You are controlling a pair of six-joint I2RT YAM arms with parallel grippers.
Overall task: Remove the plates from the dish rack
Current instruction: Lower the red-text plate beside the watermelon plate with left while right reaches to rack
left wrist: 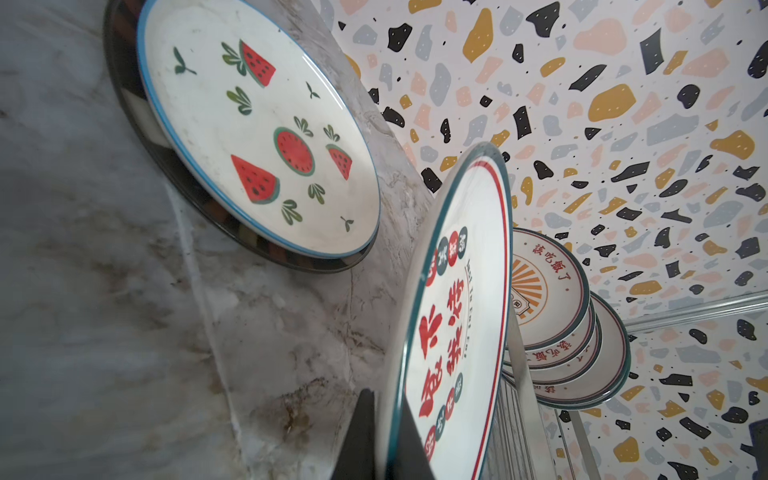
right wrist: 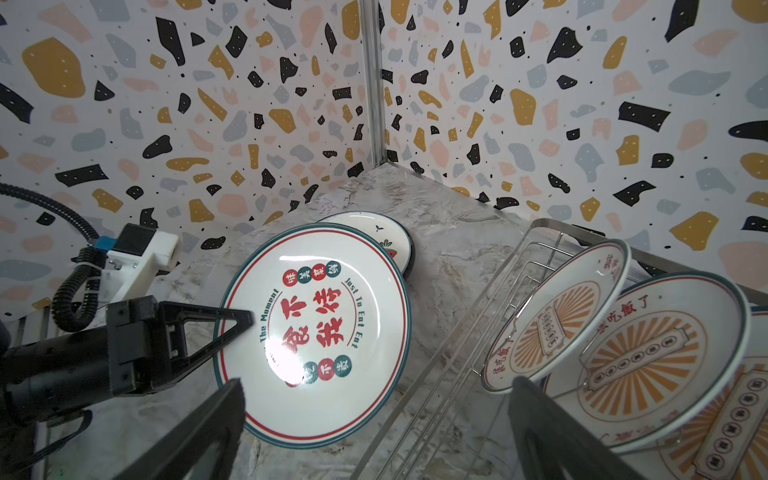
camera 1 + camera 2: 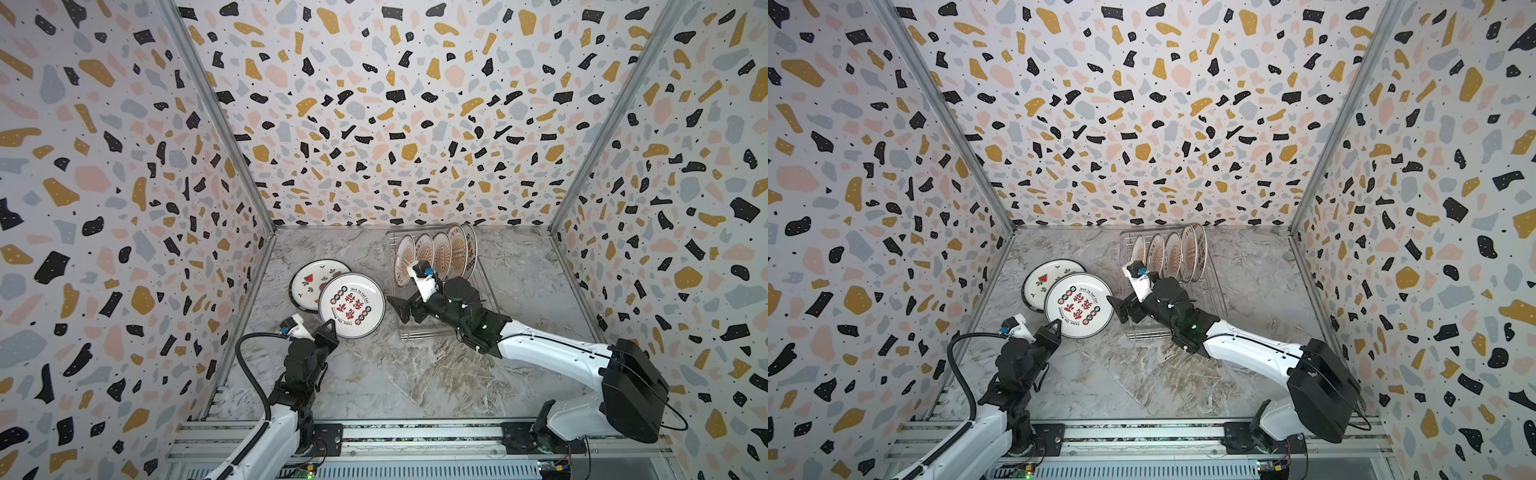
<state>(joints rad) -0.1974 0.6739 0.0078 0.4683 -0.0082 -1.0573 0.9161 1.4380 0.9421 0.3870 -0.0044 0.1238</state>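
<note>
The red-character plate (image 3: 353, 305) is clamped at its near-left rim by the left jaws, left of the dish rack (image 3: 424, 328) and out of it. Its far-left edge overlaps the watermelon plate (image 3: 309, 280), which lies on a dark plate (image 1: 122, 83) on the bench (image 3: 415, 374). Whether the held plate touches the watermelon plate cannot be told. Five sunburst plates (image 3: 440, 253) are left standing on edge at the far end of the rack, so the task is judged under way, with most of the load not yet removed.

The right jaws are spread wide and hold nothing. They are poised at the near-left end of the rack, just beside the right edge of the held plate and near the nearest standing plate.

Several faults could arise from here. Because the held plate is gripped only at a small patch of rim, it could pivot or slip out if swung quickly. If it is released while tilted over the smaller watermelon plate, it could slide off or be chipped against it. The two arms work close together, so the held plate could be struck by the right jaws. If the nearest sunburst plate is pushed instead of clasped, the row behind could be toppled, or the light wire rack dragged across the bench.
</note>
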